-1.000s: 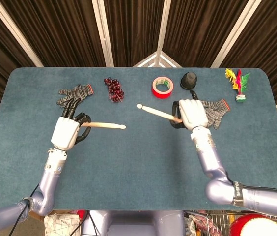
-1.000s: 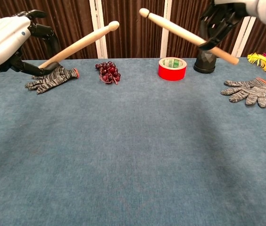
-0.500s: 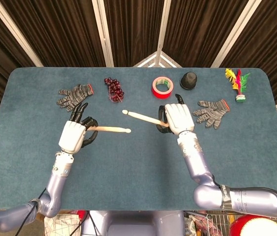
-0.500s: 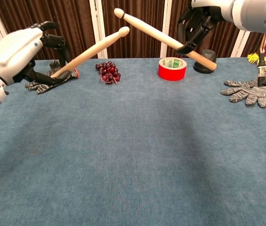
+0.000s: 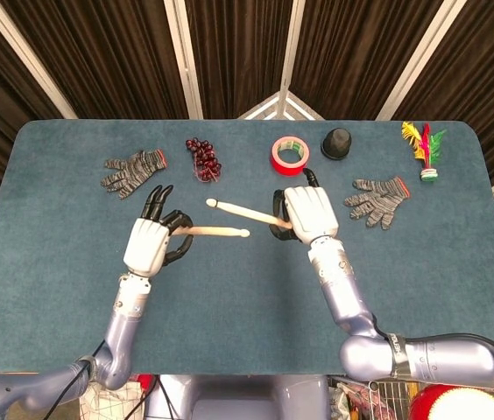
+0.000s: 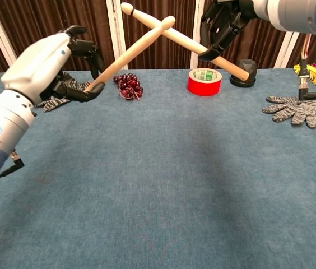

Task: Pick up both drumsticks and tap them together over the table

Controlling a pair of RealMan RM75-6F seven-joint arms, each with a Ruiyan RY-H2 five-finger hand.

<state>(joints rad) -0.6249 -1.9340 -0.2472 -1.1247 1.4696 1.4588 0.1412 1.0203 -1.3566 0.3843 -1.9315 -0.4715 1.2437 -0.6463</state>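
Both wooden drumsticks are held up above the blue table (image 5: 247,289). My left hand (image 5: 151,243) (image 6: 51,64) grips the butt of the left drumstick (image 5: 216,232) (image 6: 130,53), which points right and up. My right hand (image 5: 304,213) (image 6: 222,25) grips the right drumstick (image 5: 240,211) (image 6: 172,33), which points left. In the chest view the two sticks cross near their tips, high over the table's middle. In the head view the sticks lie close, with the left tip just below the right shaft. I cannot tell whether they touch.
Along the far side lie a grey knit glove (image 5: 133,171), a bunch of dark red grapes (image 5: 203,159), a red tape roll (image 5: 289,155), a black cup (image 5: 337,143), a second grey glove (image 5: 378,198) and a feathered shuttlecock (image 5: 425,149).
Both hands have moved inward toward the table's middle. The stick tips, apart a second ago, now cross each other in the chest view.
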